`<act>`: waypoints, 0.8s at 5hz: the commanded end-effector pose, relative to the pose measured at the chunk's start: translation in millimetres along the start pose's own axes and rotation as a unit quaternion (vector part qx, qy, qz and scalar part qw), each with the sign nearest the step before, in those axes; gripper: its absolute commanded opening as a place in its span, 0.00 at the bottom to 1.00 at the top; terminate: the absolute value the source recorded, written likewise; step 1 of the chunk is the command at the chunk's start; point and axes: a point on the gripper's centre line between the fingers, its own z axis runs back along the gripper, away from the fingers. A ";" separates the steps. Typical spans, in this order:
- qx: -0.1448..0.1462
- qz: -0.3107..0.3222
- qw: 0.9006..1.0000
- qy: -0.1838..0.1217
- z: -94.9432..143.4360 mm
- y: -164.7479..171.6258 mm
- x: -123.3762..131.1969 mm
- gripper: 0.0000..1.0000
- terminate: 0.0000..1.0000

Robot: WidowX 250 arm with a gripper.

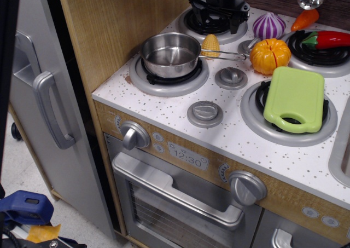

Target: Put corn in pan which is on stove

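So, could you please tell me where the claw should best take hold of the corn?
Probably across the middle of the corn, coming from above. It lies between the pan and its thin handle, with the pumpkin to the right, so only the top and the back are free.

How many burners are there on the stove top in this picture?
4: front left under the pan, back left below the pincer, back right with the red pepper, front right under the green board. None seem hidden.

Orange pumpkin (270, 55), purple onion (268, 25), red pepper (330, 39), carrot (304, 19); lime cutting board (295, 98) over front-right burner.
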 end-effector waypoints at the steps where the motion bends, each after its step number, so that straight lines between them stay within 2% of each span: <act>1: 0.000 0.000 1.000 0.000 0.0 0.0 0.0 1.00 0.00; 3: -0.018 -0.007 1.000 -0.007 -18.9 3.9 3.9 1.00 0.00; 4: -0.035 0.001 0.999 -0.006 -27.2 6.2 -2.8 1.00 0.00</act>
